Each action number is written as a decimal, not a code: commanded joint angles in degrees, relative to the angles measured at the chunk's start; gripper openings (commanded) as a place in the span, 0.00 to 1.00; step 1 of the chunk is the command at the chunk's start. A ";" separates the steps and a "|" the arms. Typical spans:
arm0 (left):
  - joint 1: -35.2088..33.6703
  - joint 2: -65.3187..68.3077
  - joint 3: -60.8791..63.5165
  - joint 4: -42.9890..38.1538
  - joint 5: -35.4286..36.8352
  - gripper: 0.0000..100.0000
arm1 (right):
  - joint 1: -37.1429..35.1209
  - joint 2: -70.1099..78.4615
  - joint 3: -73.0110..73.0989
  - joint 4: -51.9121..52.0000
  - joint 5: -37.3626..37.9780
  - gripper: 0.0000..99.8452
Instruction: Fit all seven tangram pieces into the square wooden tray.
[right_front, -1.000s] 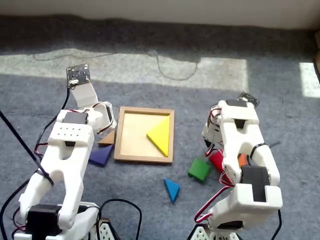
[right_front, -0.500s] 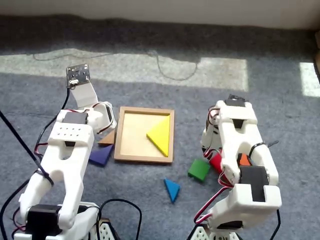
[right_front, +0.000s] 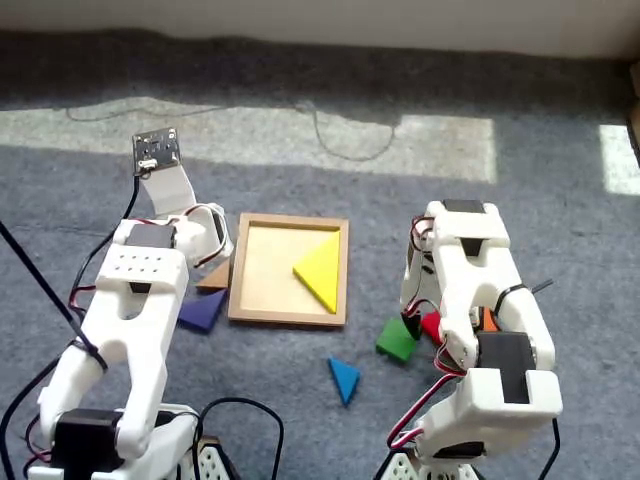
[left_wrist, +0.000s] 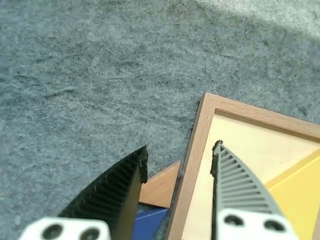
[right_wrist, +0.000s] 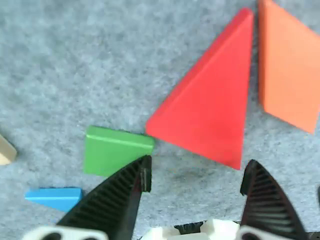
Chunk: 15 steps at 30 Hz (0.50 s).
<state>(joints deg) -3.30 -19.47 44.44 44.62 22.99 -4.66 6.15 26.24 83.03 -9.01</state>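
Your right tool (right_wrist: 197, 172) hangs wide open and empty just beside one red triangle (right_wrist: 210, 115), with one orange piece (right_wrist: 287, 75), one green piece (right_wrist: 112, 150) and one blue triangle (right_wrist: 52, 196) nearby on the surface. Your left tool (left_wrist: 179, 155), also open and empty, straddles the rim of the wooden tray (left_wrist: 199, 130), near one tan triangle (left_wrist: 160, 187) and one purple piece (right_front: 200, 310). One yellow triangle (right_front: 322, 268) lies inside the tray.

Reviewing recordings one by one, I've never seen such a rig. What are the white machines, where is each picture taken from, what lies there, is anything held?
Two robot arms, the left arm and the right arm, on grey carpet. One picture looks down from above; the others come from a camera on each wrist. The wooden tray holds a yellow triangle. Loose outside it: tan, purple, green, blue, red and orange pieces. The left gripper is open over the tray's rim, the right gripper open by the red piece; neither holds anything.
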 joint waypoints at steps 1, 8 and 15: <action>-0.48 -1.71 -0.40 -0.97 0.18 0.22 | -0.04 -0.22 -2.51 1.45 2.99 0.29; -0.57 -1.80 -0.40 -0.97 0.18 0.22 | 1.71 -0.13 -2.15 -2.95 3.08 0.29; -0.57 -1.80 -0.40 -0.88 0.18 0.22 | 1.80 0.92 -1.98 -5.41 9.76 0.29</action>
<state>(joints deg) -3.30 -19.47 44.44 44.62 22.99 -3.69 6.59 26.24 78.73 -5.23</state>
